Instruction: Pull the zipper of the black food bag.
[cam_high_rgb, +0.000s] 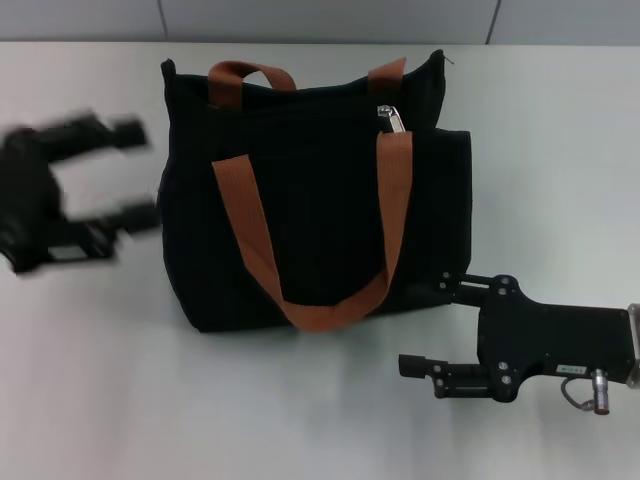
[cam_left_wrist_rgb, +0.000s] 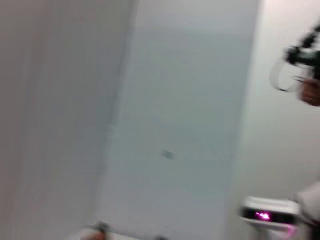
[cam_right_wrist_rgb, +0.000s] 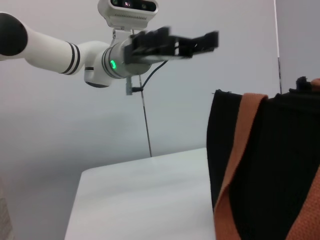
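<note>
The black food bag (cam_high_rgb: 310, 220) stands on the white table, mid-frame in the head view, with two rust-orange strap handles (cam_high_rgb: 395, 215). The silver zipper pull (cam_high_rgb: 392, 117) lies at the top edge, toward the bag's right end. My left gripper (cam_high_rgb: 135, 172) is open and blurred, hovering just left of the bag's upper left side. My right gripper (cam_high_rgb: 430, 325) is open and low over the table at the bag's front right corner, apart from it. The right wrist view shows the bag's side (cam_right_wrist_rgb: 280, 170) and, farther off, the left gripper (cam_right_wrist_rgb: 175, 42). The left wrist view shows only a bit of the bag's top.
The white table (cam_high_rgb: 300, 410) stretches in front of and beside the bag. Its back edge meets a grey panelled wall (cam_high_rgb: 320, 18). The left arm's white links (cam_right_wrist_rgb: 50, 47) hang in the air above the table's far side.
</note>
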